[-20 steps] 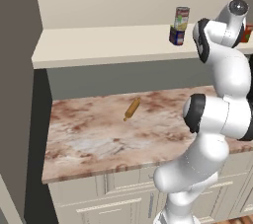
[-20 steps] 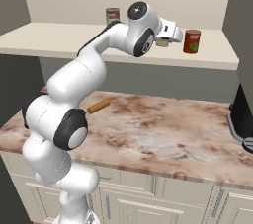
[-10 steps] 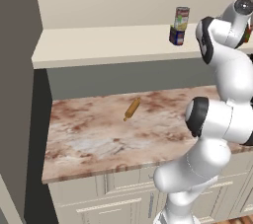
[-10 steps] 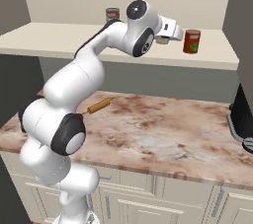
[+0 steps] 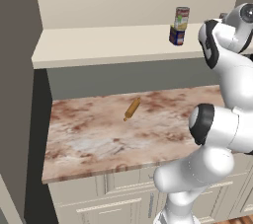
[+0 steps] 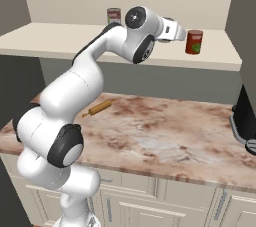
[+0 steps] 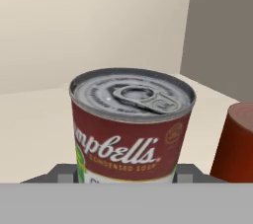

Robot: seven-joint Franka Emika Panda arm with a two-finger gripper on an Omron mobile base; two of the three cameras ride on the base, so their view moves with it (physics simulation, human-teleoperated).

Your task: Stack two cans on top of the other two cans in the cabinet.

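Observation:
In the hand view a red-and-white soup can (image 7: 131,124) with a silver pull-tab lid stands upright between my fingertips (image 7: 64,172), and my gripper (image 7: 126,176) is shut on it just over the cabinet's cream shelf (image 7: 34,119). A plain red can (image 7: 237,144) stands close on its right. From the right base view my gripper (image 6: 180,34) hovers over the shelf (image 6: 50,38), just left of the red can (image 6: 194,42). Further left on the shelf (image 5: 99,45), another labelled can (image 5: 181,18) sits on top of a short dark blue can (image 5: 176,35).
A wooden rolling pin (image 5: 131,108) lies on the marble counter (image 5: 99,139) below the shelf. A dark appliance (image 6: 245,121) stands at the counter's right end. The cabinet's side wall (image 6: 245,21) rises just right of the red can.
My hand has drawn back slightly, the soup can still in its grip. Nothing else has moved.

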